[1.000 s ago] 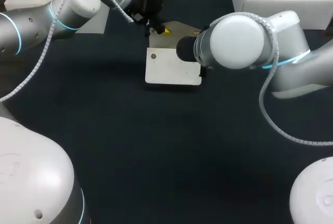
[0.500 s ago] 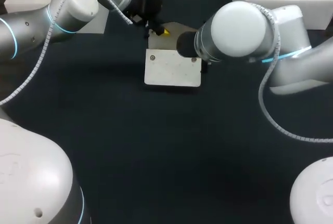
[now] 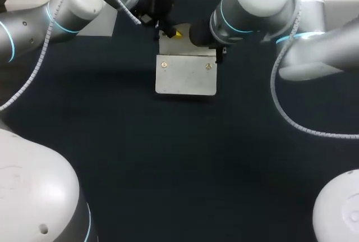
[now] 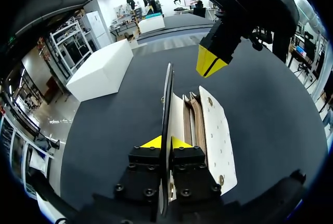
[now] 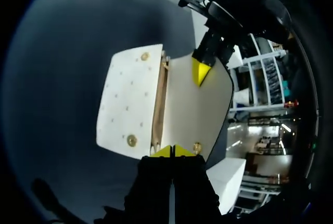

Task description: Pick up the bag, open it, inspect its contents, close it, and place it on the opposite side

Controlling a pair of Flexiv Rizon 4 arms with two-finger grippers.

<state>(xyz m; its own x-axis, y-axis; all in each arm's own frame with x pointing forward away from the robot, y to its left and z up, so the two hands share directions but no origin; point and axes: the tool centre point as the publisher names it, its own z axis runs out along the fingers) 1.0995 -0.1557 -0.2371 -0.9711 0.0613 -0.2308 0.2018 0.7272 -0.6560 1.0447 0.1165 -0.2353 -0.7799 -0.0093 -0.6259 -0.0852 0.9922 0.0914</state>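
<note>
Bag (image 3: pixel 185 76) is open: L gripper (image 4: pixel 165 142) pinches flap (image 5: pixel 205 109) up; R gripper (image 5: pixel 173 150) closed, empty, above bag. Next: look inside, then shut flap.

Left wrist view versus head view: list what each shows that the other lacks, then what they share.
Only left wrist: the bag's brown-lined pockets open, the flap edge-on in the shut left tool, and the right tool's closed yellow tips. Only head: the left arm itself; the right tool hides under the right arm. Both: the bag on the dark table, left tool at its flap.
</note>
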